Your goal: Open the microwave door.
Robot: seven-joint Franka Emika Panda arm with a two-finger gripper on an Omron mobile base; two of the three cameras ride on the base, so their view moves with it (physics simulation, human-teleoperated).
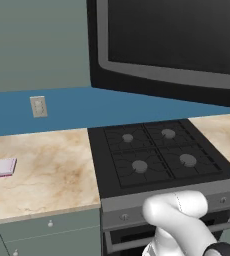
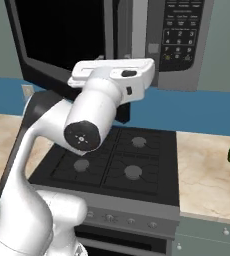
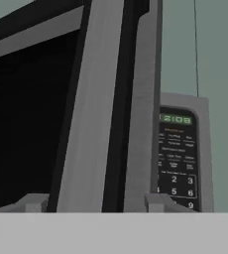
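Up high, hand (image 2: 118, 75) at microwave door (image 2: 62, 35)

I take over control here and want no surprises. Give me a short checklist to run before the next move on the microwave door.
1. Microwave door swung out from the microwave: ok.
2. Door fully open: cannot tell.
3. Hand straddling the door's edge, fingers apart: ok.
4. Fingers touching the door: cannot tell.
5. Stove burners bare under the door's swing: ok.
6. Keypad free of the hand: ok.
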